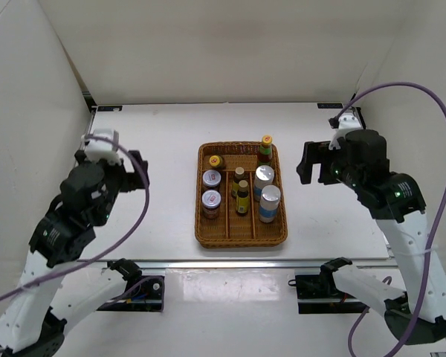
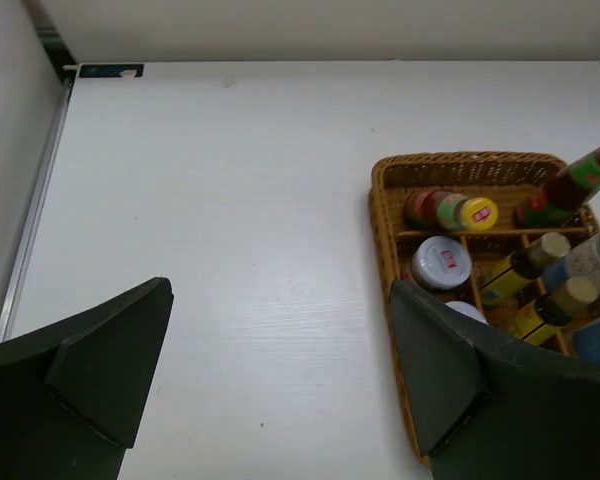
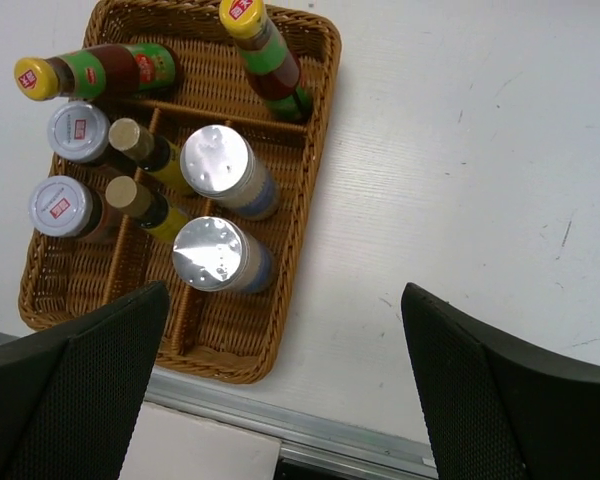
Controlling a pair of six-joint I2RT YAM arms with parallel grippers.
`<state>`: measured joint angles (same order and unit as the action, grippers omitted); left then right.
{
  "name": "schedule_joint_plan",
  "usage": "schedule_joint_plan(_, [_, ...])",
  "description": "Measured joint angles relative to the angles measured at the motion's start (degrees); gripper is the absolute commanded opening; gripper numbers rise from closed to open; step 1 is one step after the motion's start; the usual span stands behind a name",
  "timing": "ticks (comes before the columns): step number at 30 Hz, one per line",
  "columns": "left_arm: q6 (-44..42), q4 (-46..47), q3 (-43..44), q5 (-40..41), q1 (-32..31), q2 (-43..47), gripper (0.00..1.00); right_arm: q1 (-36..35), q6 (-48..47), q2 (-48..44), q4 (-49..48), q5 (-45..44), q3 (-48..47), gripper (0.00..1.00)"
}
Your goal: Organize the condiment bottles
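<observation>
Both claws are hanging wide open and empty on either side of the wicker tray [image 1: 241,242], which is holding all eight condiment bottles [image 3: 220,165].

The left claw [image 2: 280,290] is hovering left of the tray and the right claw [image 3: 285,290] right of it. One tall bottle [image 3: 100,70] is standing tilted in the tray's far-left corner and is looking likely to tip, so gripping across its labelled body seems safest. The jars [image 3: 78,130] and silver-topped cylinders [image 3: 215,255] are looking stiff, smooth and light, possibly glass, though that is hard to tell.
</observation>
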<state>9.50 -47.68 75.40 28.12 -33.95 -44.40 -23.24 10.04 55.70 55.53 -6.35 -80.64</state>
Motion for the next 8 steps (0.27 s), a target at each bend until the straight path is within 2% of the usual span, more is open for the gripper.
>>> schedule_joint_plan(8, [-1.16, -1.05, -11.87, 5.11, 0.00, 13.35, 1.00, -0.02, -0.02, -3.61, -1.60, -4.22, 5.70, 1.00])
